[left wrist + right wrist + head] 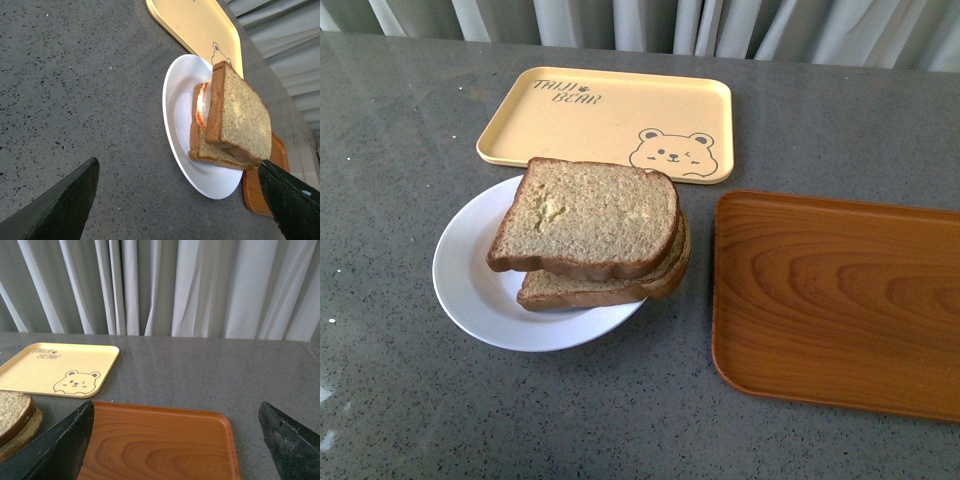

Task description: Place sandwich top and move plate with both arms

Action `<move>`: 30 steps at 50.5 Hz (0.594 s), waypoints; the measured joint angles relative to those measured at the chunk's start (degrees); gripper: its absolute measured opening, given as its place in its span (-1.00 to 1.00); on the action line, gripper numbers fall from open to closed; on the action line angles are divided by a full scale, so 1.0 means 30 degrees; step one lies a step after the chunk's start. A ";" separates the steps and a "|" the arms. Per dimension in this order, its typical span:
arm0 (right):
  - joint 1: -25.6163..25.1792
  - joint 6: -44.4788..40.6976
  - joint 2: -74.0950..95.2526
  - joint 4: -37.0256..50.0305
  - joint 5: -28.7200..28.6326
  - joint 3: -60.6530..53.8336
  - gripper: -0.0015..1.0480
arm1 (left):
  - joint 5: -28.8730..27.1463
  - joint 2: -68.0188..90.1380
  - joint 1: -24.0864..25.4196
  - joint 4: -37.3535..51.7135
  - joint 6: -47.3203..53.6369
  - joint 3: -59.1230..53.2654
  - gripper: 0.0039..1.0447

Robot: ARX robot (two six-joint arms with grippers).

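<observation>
So the sandwich top (585,215) is sitting flat on the stack, blotchy face up, on the right half of the plate (470,280). It's skewed a bit off the bottom slice (570,292). Its longer side runs left-right across the plate, and the rounded end seems to point away from the plate's centre, though it's hard to call. White and red filling (201,107) peeks out. A yellow bear tray (610,115) is just behind the plate, and a wooden tray (840,300) is just right of it. The left gripper (178,162) is left of the plate with its fingers wide apart and empty. The right gripper (176,407) is right of the plate, also spread and empty.
</observation>
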 joint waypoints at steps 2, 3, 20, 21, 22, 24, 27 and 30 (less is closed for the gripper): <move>0.0000 0.0000 0.0000 0.0000 0.0000 0.0000 0.82 | 0.0000 0.0466 0.0000 0.0313 -0.0095 0.0138 0.83; 0.0000 0.0000 0.0000 0.0000 0.0000 0.0000 0.82 | 0.0000 0.0743 -0.0022 0.0503 -0.0153 0.0240 0.83; 0.0000 0.0000 0.0000 0.0000 0.0000 0.0000 0.82 | -0.0605 0.3920 -0.1297 0.2820 -0.1690 0.1457 0.83; -0.0007 0.0000 0.0000 0.0000 0.0000 0.0000 0.82 | -0.0634 0.4007 -0.1341 0.2871 -0.1734 0.1508 0.83; 0.0000 0.0000 0.0000 0.0000 0.0000 0.0000 0.82 | -0.0656 0.4146 -0.1421 0.2958 -0.1836 0.1596 0.83; 0.0000 0.0000 0.0000 0.0000 0.0000 0.0000 0.82 | -0.0678 0.4415 -0.1574 0.3053 -0.2011 0.1785 0.83; 0.0000 0.0000 0.0000 0.0000 0.0000 0.0000 0.82 | -0.0736 0.4758 -0.1785 0.3111 -0.2178 0.2055 0.83; 0.0000 0.0000 0.0000 0.0000 0.0000 0.0000 0.82 | -0.0787 0.5326 -0.2084 0.3242 -0.2492 0.2506 0.83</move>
